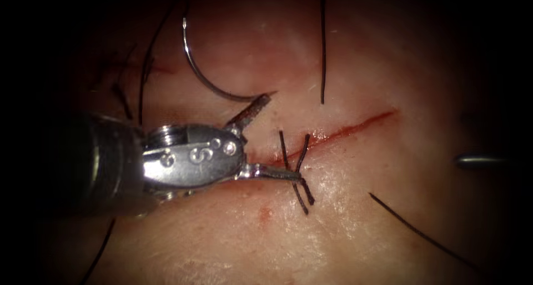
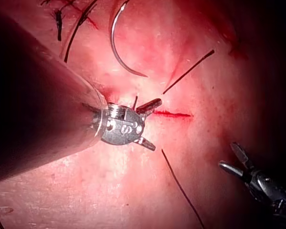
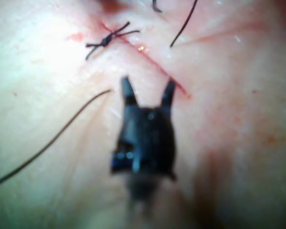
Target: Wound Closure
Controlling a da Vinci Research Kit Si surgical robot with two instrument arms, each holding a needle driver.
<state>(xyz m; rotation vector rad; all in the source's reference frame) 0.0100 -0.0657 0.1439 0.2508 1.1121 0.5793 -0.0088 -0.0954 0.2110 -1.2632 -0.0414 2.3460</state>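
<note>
Your backdrop here is the tissue point(image 1: 344, 229) itself, a pale, moist skin that glistens where the lamp strikes it. In the endoscope view the light sits on the middle and falls off into darkness toward the edges, deepest along the left and right. In the right wrist view you see it strongly lit.

left hand point(image 1: 269, 135): shiny metal | needle point(image 1: 206, 80): polished steel | tissue point(image 1: 355, 229): moist, glistening

two tools point(image 2: 150, 123) point(image 3: 148, 98), one needle point(image 1: 202, 76), more than one tied stitch point(image 1: 297, 171), more than one cut point(image 1: 350, 126).
</note>
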